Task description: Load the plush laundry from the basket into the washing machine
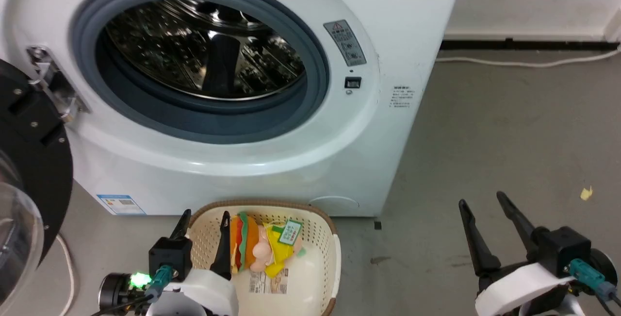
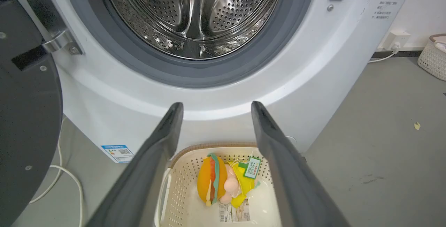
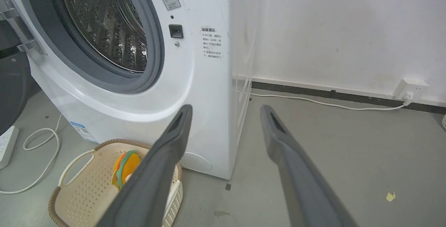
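So the plush laundry (image 1: 264, 250) is sitting in the basket (image 1: 320, 231) in front of the washing machine (image 1: 271, 170), looks light and squishy, I'd pinch the burger's fat middle; left pincer (image 1: 206, 214) and right pincer (image 1: 481, 198) both spread, empty.

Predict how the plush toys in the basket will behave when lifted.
The plush toys look soft and stuffed, so probably squash and weigh little. Their loose pieces and green tag may dangle or snag on the basket.

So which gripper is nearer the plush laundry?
Left. The left gripper is open over the basket, just left of the plush laundry; the right gripper is open over the floor, far to its right.
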Motion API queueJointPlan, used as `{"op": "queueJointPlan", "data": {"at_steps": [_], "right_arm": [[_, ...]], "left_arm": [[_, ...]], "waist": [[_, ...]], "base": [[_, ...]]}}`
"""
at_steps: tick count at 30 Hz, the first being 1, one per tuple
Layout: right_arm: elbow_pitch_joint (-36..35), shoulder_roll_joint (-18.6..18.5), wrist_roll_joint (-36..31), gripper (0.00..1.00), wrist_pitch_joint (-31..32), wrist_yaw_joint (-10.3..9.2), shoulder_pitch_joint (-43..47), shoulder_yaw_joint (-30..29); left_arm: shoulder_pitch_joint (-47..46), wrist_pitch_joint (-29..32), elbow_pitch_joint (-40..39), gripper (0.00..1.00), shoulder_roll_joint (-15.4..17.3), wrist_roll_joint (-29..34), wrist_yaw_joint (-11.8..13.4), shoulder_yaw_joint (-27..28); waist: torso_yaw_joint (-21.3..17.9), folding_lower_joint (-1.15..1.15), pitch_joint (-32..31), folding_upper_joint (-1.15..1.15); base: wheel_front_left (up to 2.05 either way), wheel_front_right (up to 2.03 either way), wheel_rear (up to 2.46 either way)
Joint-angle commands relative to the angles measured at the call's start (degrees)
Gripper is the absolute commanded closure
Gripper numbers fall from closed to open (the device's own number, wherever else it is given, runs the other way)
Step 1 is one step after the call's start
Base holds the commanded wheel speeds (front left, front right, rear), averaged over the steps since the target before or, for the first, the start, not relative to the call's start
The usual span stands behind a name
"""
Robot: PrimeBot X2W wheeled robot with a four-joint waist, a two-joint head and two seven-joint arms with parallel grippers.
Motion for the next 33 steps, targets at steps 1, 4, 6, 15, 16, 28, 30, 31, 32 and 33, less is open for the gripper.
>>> {"op": "queueJointPlan", "data": {"at_steps": [1,4,6,15,16,28,30,31,32,33], "right_arm": [[-0.36,-0.01,0.65,0.00,-0.56,-0.01,-1.19,-0.11],[-0.53,-0.01,0.64,0.00,-0.92,-0.01,-1.58,0.60],[-0.62,-0.01,0.79,0.00,-1.16,-0.02,-1.76,1.05],[-0.97,-0.01,2.73,0.00,-2.23,-0.02,-3.12,1.82],[-1.04,-0.01,2.94,0.00,-2.35,-0.02,-3.29,1.98],[-1.93,-0.01,6.25,0.00,-3.78,-0.02,-5.68,2.85],[-2.07,-0.01,6.75,0.00,-4.02,-0.03,-6.00,2.91],[-2.12,-0.01,6.97,0.00,-4.14,-0.03,-6.19,2.95],[-2.17,-0.01,7.18,0.00,-4.26,-0.03,-6.38,2.99],[-2.23,-0.01,7.37,0.00,-4.38,-0.03,-6.57,3.04]], "left_arm": [[-1.41,-0.59,1.01,0.00,0.29,-0.35,0.09,-0.44],[-2.56,-0.95,3.23,0.00,0.66,-0.54,-0.11,-0.72],[-3.40,-1.13,4.95,0.00,0.93,-0.76,-0.18,-0.82],[-7.78,-0.67,12.95,0.00,2.54,-2.23,-0.49,-0.91],[-8.29,-0.42,13.93,0.00,2.85,-2.52,-0.40,-0.75],[-14.80,1.56,23.79,0.00,6.82,-4.82,-1.23,-0.72],[-15.90,2.00,25.29,0.00,7.47,-5.16,-1.47,-0.83],[-16.45,2.20,26.02,0.00,7.78,-5.30,-1.64,-0.94],[-17.00,2.36,26.72,0.00,8.06,-5.45,-1.79,-1.03],[-17.54,2.46,27.39,0.00,8.31,-5.60,-1.92,-1.14]], "waist": [[-0.65,0.00,1.14,0.00],[-1.34,0.00,2.54,0.00],[-1.86,0.00,3.51,0.00],[-4.23,0.00,8.30,0.00],[-4.51,0.00,8.86,0.00],[-7.84,0.00,15.89,0.00],[-8.24,0.00,17.04,0.00],[-8.42,0.00,17.58,0.00],[-8.60,0.00,18.10,0.00],[-8.77,0.00,18.63,0.00]], "base": [[0.00,0.00,0.00],[0.00,0.00,0.00],[0.00,0.00,0.00],[0.00,0.00,0.00],[0.00,0.00,0.00],[0.00,0.00,0.00],[0.00,0.00,0.00],[0.00,0.00,0.00],[0.00,0.00,0.00],[0.00,0.00,0.00]]}}
